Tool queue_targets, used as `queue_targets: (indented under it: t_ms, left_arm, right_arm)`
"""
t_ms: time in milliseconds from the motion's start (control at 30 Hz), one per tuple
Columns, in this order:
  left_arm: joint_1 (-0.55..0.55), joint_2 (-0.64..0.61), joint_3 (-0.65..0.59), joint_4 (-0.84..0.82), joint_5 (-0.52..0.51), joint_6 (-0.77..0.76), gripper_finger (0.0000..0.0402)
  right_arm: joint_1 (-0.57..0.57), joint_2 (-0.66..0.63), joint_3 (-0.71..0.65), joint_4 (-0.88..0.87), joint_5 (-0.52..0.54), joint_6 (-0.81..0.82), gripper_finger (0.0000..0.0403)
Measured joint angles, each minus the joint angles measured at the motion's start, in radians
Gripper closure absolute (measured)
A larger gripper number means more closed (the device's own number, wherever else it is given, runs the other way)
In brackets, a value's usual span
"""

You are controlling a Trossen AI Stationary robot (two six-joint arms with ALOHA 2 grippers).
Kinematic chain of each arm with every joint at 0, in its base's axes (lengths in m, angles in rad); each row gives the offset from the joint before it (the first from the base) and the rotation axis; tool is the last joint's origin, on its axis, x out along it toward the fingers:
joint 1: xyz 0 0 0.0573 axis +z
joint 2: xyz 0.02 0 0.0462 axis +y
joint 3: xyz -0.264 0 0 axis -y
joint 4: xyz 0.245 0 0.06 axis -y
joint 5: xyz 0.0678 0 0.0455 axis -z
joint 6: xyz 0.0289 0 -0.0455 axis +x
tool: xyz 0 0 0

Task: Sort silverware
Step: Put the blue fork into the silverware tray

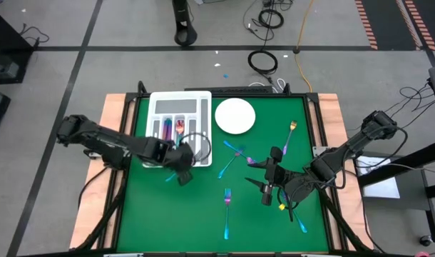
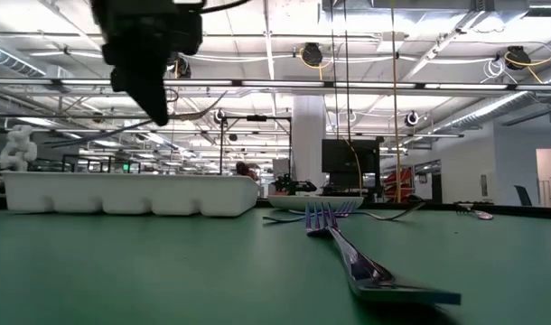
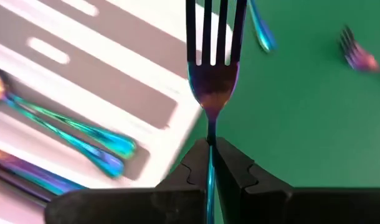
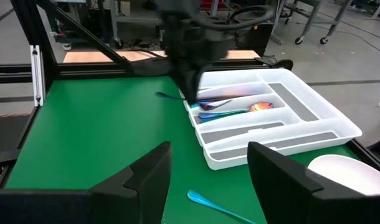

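My left gripper hovers by the near right corner of the white divided tray, shut on an iridescent fork. It also shows high in the low view, as the left gripper. Some silverware lies in the tray's slots, spoons among them. My right gripper is open above the table's right half, touching nothing. More silverware lies loose on the green mat: a fork, another fork, a gold-tipped fork and a piece near my right arm. My left gripper pinches the fork by its handle just behind the head, between the two fingertips. The handle sticks out on one side of the fingers and the tines on the other. The fork is lifted clear, over the tray's edge and the mat.
A round white plate sits right of the tray at the far side. One fork lies close to the low camera. The green mat is bare at its near left. Wooden borders and black frame rails edge the table.
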Motion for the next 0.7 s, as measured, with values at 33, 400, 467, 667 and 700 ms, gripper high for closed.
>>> queue_targets:
  t_ms: [33,400,467,667,700]
  left_arm:
    - [0.021,0.000,0.007,-0.001,0.000,0.000,0.0390]
    - [0.282,-0.001,0.032,-0.055,-0.010,0.002,0.0389]
    - [0.336,-0.001,0.032,-0.102,-0.012,0.002,0.0389]
    - [0.506,-0.009,0.032,-0.282,-0.047,0.026,0.0389]
    - [0.536,-0.008,0.032,-0.310,-0.047,0.027,0.0389]
  right_arm:
    - [0.000,0.000,0.000,0.000,0.000,0.000,0.0204]
    - [0.000,0.000,0.000,-0.001,0.000,-0.010,0.0204]
    - [0.000,0.000,0.000,-0.006,0.000,-0.010,0.0204]
    - [0.000,0.000,0.000,-0.039,0.000,-0.011,0.0204]
    - [0.000,0.000,0.000,-0.048,0.000,-0.011,0.0204]
